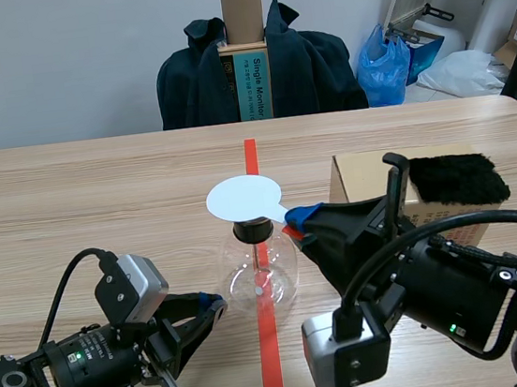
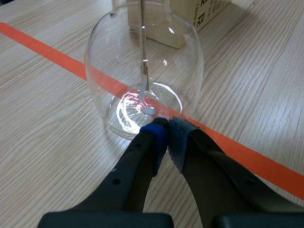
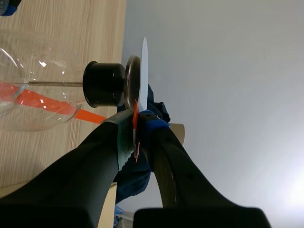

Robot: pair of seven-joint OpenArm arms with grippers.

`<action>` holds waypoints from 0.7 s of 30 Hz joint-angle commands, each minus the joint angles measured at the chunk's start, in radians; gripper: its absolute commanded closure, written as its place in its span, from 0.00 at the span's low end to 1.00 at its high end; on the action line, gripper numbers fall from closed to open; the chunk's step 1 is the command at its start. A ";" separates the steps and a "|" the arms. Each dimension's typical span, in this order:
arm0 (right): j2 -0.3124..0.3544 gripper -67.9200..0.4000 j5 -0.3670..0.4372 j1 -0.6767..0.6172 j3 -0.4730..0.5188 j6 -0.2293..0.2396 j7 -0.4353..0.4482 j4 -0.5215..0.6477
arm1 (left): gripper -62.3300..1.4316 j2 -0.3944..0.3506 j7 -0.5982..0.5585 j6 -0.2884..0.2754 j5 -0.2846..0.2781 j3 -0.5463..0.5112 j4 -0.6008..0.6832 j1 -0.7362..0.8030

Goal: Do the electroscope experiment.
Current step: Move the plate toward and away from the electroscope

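**Two ways the electroscope could be upset**

The electroscope (image 1: 259, 274), a glass flask closed by a black stopper (image 3: 103, 84), is seen on the tape line at the middle of the bench (image 1: 71, 207), nearer its near edge. A white disc (image 1: 243, 197) is laid on the top plate and is carried by a thin orange-red tab (image 3: 135, 137), on which the right gripper (image 3: 137, 124) is clamped. The left gripper (image 2: 167, 128) is closed on nothing, its pads pressed together at the flask's foot, touching it or nearly so.

If the disc is lifted aslant or dragged sideways, the plate could be caught and the flask tipped. Only a one-sided stop is offered by the closed left tips, so a slide toward the far edge is not prevented. The tab is thin and could be lost from the pads. The cardboard box (image 1: 360, 176) with its black fur pad (image 1: 455, 179), toward the right edge, lies close to the right arm and could be knocked.
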 commanded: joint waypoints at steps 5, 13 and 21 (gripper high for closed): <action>0.011 0.98 0.004 0.009 0.012 -0.016 -0.079 0.027 | 0.95 0.005 -0.018 -0.005 -0.008 -0.004 0.013 -0.004; 0.011 0.98 0.004 0.002 0.012 -0.015 -0.290 0.027 | 0.95 0.005 -0.020 -0.005 -0.008 -0.004 0.013 -0.004; 0.011 0.98 0.004 0.000 0.025 -0.016 -0.441 0.027 | 0.95 0.005 -0.021 -0.005 -0.008 -0.004 0.013 -0.004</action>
